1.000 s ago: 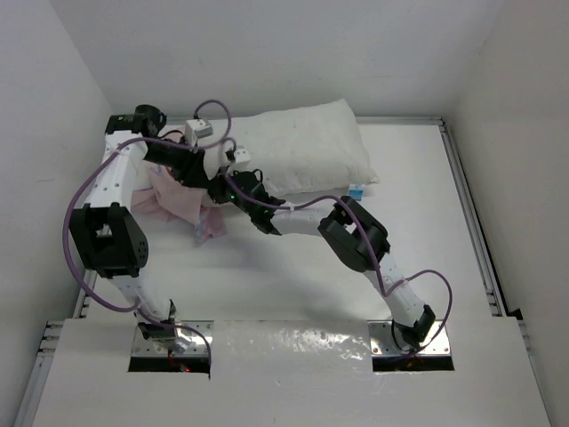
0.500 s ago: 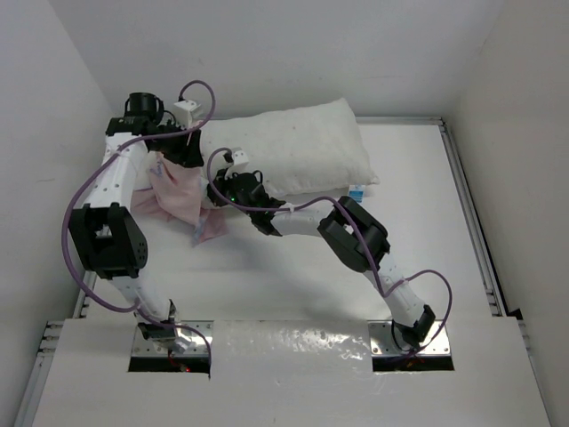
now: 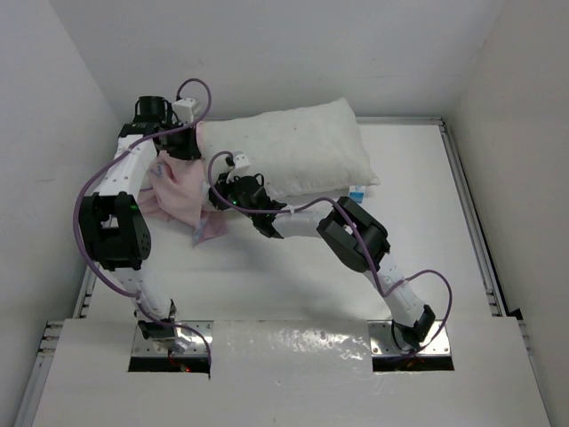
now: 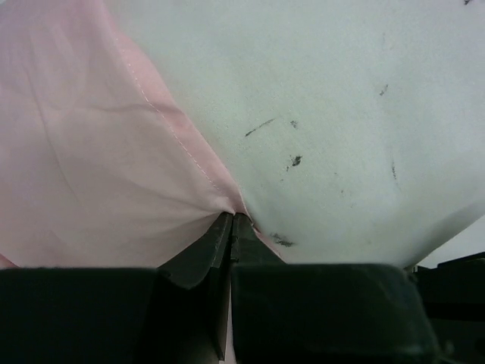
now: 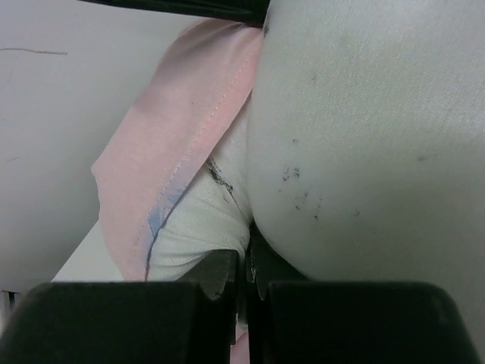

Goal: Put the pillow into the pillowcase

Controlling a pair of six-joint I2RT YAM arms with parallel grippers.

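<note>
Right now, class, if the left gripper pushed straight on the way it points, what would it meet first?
The left gripper, shut on the pillowcase hem, points at the pillow. Its tips touch pink fabric; just beyond comes the pillow's white side, probably at once, though depth is hard to judge.

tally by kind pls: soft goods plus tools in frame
Pillow: 1
Pillowcase: 1
Tools: 2 (left tool, right tool)
Total: 4
</note>
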